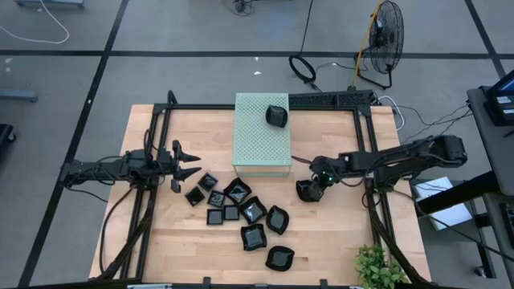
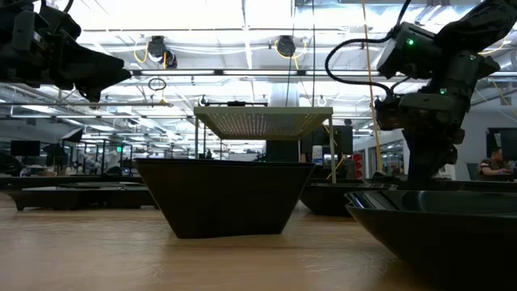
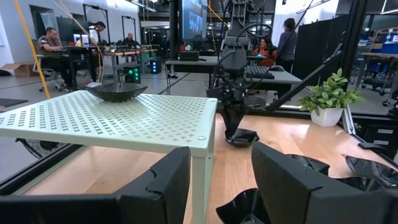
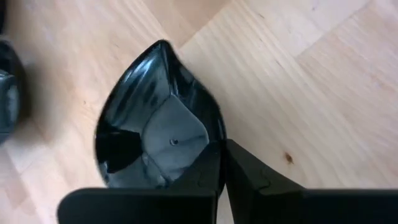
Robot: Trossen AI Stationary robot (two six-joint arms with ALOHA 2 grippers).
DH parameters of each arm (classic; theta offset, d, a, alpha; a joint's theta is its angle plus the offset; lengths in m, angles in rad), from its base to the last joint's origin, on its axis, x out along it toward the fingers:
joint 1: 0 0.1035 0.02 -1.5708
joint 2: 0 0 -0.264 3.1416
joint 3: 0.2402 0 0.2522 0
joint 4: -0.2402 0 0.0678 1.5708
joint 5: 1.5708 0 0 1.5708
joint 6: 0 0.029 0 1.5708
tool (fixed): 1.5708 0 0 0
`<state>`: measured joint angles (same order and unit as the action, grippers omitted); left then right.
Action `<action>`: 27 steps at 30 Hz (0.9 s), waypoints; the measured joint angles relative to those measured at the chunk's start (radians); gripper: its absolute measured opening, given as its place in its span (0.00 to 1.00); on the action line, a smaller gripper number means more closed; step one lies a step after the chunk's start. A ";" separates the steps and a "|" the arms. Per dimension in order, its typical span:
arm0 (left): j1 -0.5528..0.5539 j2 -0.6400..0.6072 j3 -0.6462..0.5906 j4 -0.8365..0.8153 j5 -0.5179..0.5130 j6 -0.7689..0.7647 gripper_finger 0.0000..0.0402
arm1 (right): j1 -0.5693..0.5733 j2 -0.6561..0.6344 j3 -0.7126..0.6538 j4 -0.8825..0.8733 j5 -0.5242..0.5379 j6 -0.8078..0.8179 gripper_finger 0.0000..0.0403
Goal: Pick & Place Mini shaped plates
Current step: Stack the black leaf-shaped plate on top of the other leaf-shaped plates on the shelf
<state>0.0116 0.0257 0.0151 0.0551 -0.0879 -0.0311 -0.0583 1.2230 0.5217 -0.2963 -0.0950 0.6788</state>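
Beside the pale green box (image 1: 262,135), the right claw (image 1: 310,189) pinches a mini plate's (image 4: 152,137) rim; left claw (image 1: 186,160) hovers spread

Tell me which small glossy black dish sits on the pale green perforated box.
The rounded glossy black dish near the pale green perforated box's far right corner; every other dish lies on the wooden table.

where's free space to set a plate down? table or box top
Pale green box: top bare except one plate at its far right corner. Table: bare left and right of the box. Crowded in front, where the plates cluster; right gripper grips one there.
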 joint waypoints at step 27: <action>0.000 0.000 0.000 0.000 0.000 0.000 0.44 | -0.108 -0.145 0.056 0.651 -0.067 -0.196 0.00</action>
<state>0.0113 0.0258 0.0151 0.0551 -0.0879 -0.0311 -0.1660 1.0785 0.5776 0.3551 -0.1616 0.4832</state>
